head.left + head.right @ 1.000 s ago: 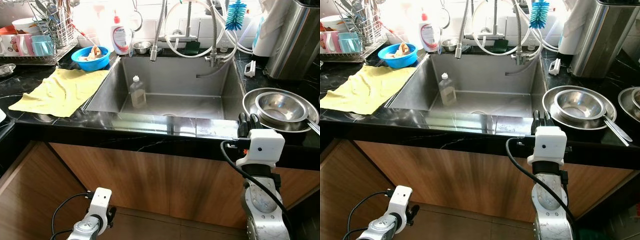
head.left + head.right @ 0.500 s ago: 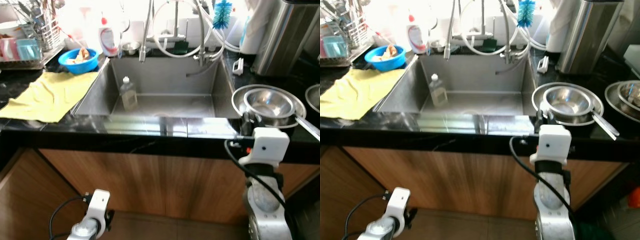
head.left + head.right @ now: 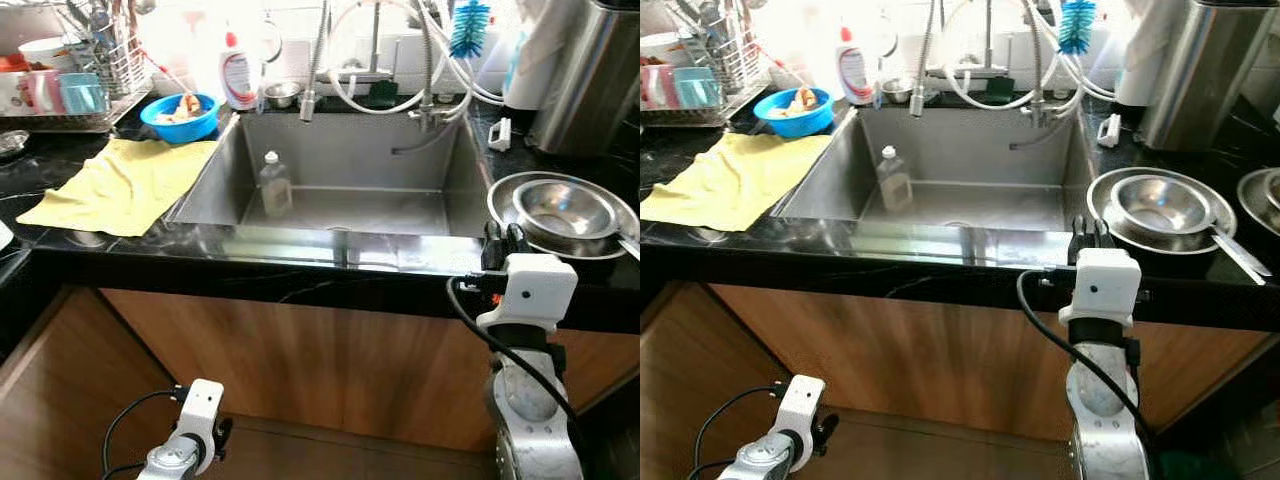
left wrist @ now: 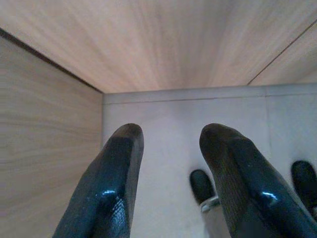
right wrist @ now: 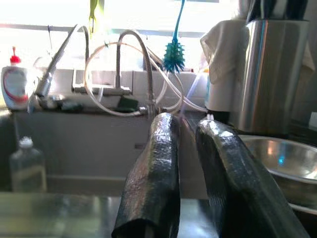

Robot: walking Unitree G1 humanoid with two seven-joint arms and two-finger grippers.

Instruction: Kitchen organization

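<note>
Bowls [image 3: 562,212], nested on the bench [image 3: 300,275] at the sink's [image 3: 330,180] 3 o'clock, await sorting; we keep our right claw [image 3: 503,240] released at their 8 o'clock, ready to reach. Left claw [image 4: 171,163] hangs released, idle.

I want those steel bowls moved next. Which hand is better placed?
Probably the right hand: it is up at the counter edge beside the bowls. The left hand hangs low by the cabinet.
</note>
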